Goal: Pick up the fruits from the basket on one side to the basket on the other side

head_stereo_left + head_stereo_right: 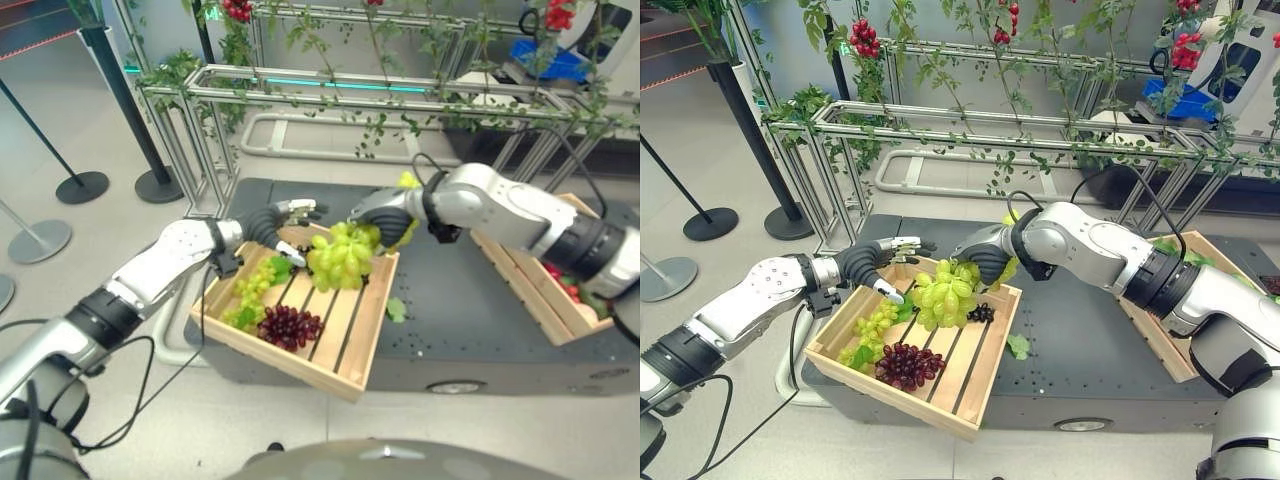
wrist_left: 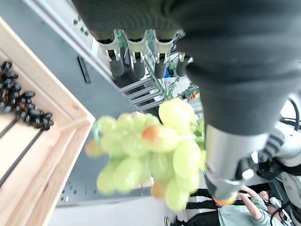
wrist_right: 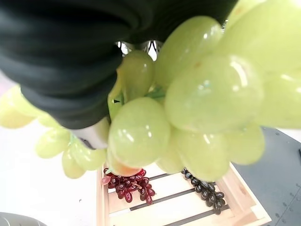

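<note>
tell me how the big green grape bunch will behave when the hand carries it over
The green grape bunch hangs loose below the right hand, so it will likely sway and droop rather than stay stiff. Its smooth, round grapes look slippery and could pop off the stem. It seems fairly heavy for its size.

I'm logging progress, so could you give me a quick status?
Right hand shut on green grape bunch, lifted above left crate. Left hand open beside it. Nothing blocking.

A dark platform [image 1: 1090, 340] is sitting on a pale grey floor [image 1: 760, 440]. Behind the platform a metal frame [image 1: 970, 125] is carrying vines, and stanchion posts [image 1: 710, 222] are standing beside it.
</note>
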